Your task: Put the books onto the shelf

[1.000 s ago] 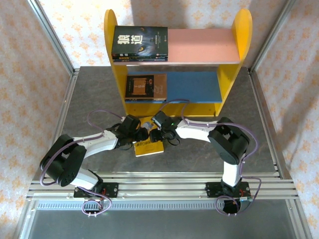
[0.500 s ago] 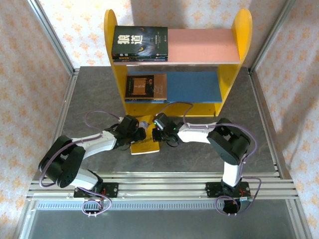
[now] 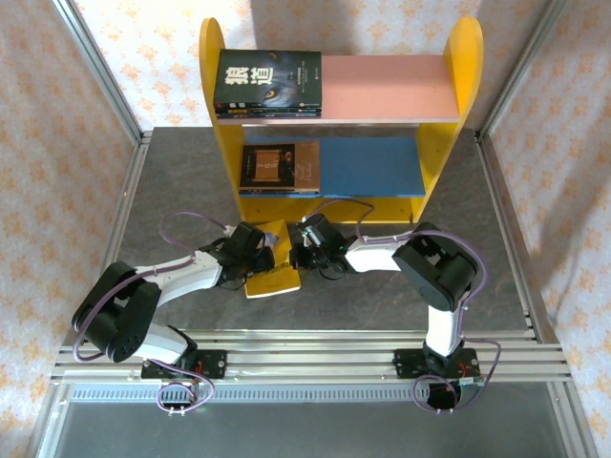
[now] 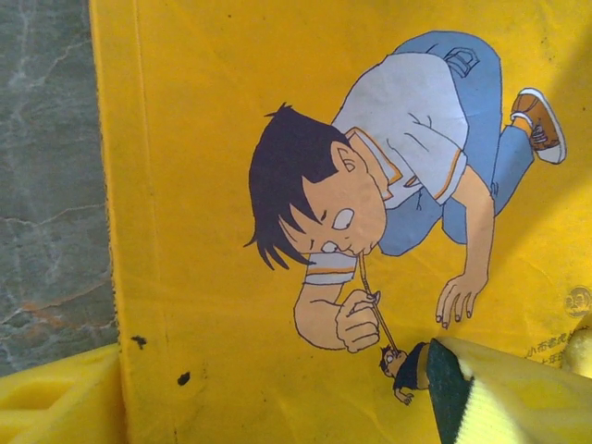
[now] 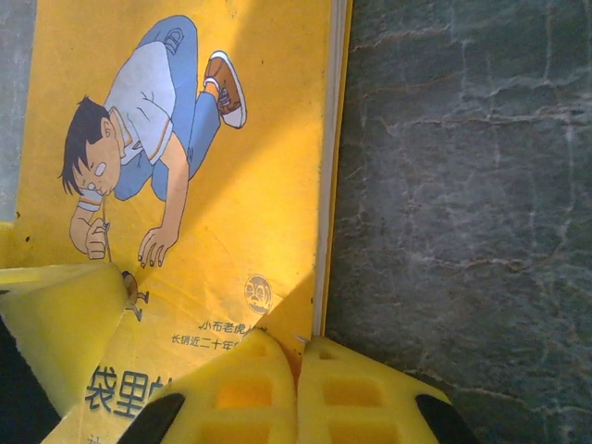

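Note:
A yellow book (image 3: 273, 277) with a cartoon boy on its cover (image 4: 277, 185) lies on the grey table in front of the shelf (image 3: 220, 143). My right gripper (image 5: 301, 356) is shut on the page edge of this yellow book (image 5: 231, 185), about midway along its right side. My left gripper (image 4: 277, 370) is open right over the cover, one finger at the left edge, the other over the cover. Its place is about midway along the book's left edge. One of its fingers (image 5: 55, 324) rests on the cover. A black book (image 3: 267, 81) lies on the pink board and a brown book (image 3: 279, 164) on the blue board.
The right halves of the pink board (image 3: 391, 88) and the blue board (image 3: 372, 164) are bare. Aluminium rails (image 3: 305, 358) run along the near edge, and patterned walls enclose the table (image 3: 382, 296).
My right gripper has shut on the yellow book's edge. Both grippers and the book have shifted a little left and toward the shelf.

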Tool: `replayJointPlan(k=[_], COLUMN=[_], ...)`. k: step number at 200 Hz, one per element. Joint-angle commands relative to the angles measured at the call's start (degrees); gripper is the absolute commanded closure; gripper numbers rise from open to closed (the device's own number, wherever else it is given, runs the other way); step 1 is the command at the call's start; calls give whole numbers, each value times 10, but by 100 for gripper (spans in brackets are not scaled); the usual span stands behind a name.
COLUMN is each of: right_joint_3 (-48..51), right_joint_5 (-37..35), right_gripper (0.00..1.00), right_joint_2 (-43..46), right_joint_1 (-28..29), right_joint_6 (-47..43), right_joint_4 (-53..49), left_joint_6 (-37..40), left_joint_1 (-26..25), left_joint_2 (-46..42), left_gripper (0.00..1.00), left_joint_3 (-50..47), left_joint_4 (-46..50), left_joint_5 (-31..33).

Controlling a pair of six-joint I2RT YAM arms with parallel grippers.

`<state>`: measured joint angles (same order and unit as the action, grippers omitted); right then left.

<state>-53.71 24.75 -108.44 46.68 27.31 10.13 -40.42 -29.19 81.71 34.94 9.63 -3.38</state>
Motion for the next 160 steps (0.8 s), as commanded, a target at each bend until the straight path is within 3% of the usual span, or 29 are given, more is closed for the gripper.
replayJointPlan(k=[1,49,160], right_joint_3=[31,32,27], right_joint_5=[14,19,19], right_gripper=[96,94,88], right_joint_2=[-72,-72,-67], right_joint_1=[17,18,17], right_joint_6=[0,-3,-6], right_joint_4=[-52,-50,-57], left_joint_6=[4,-17,0], left_joint_1=[-3,-3,-3], left_joint_2=[-9,-72,-105], left_gripper=[28,32,42], left_joint_3=[-22,-39,-33], left_joint_4=[-73,-202,-129], left_joint_5=[-82,-209,-183])
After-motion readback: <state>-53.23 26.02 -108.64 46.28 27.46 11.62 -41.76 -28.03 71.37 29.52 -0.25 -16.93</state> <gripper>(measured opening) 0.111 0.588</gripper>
